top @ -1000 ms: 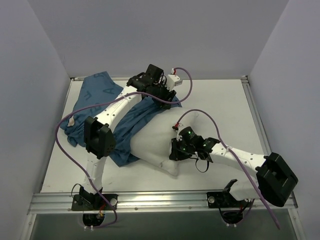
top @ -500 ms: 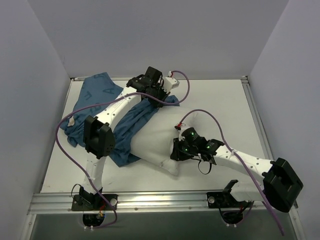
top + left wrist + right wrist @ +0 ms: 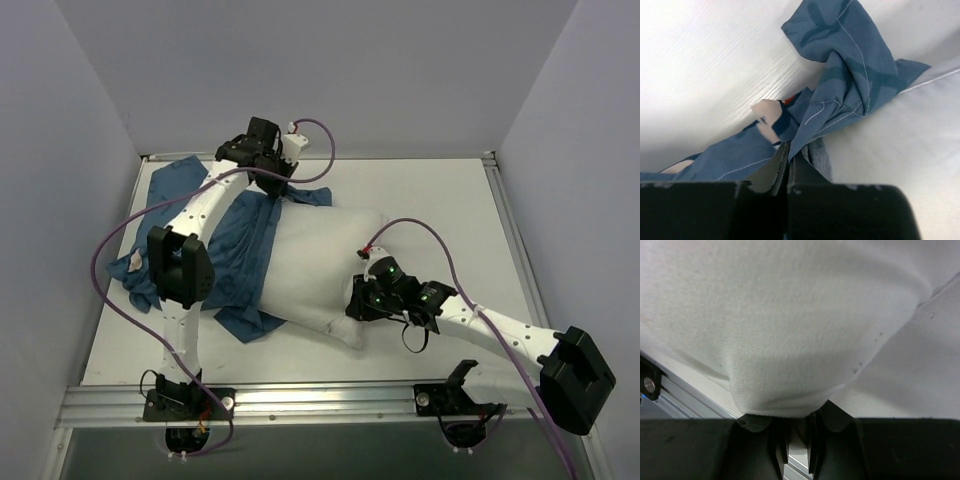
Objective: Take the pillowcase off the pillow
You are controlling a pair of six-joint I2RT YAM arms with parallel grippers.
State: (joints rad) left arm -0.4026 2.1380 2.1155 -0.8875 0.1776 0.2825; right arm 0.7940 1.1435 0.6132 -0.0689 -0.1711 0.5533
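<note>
Left wrist: pillowcase (image 3: 840,70) lettering unreadable

Matt thin woven cloth, white stitching: pillowcase (image 3: 840,75). Soft white cloth, fine fuzzy nap, matt: pillow (image 3: 790,315). Smooth, faintly grained, slight sheen: table (image 3: 705,65). Bare metal: rail (image 3: 330,400).

bunching up just ahead and right of the left gripper (image 3: 788,165), pillowcase (image 3: 840,75) folds; leaving bare table (image 3: 705,60) open ahead-left. bulging against the front of the right gripper (image 3: 792,440), the pillow (image 3: 790,315); leaving table free to its right.
</note>
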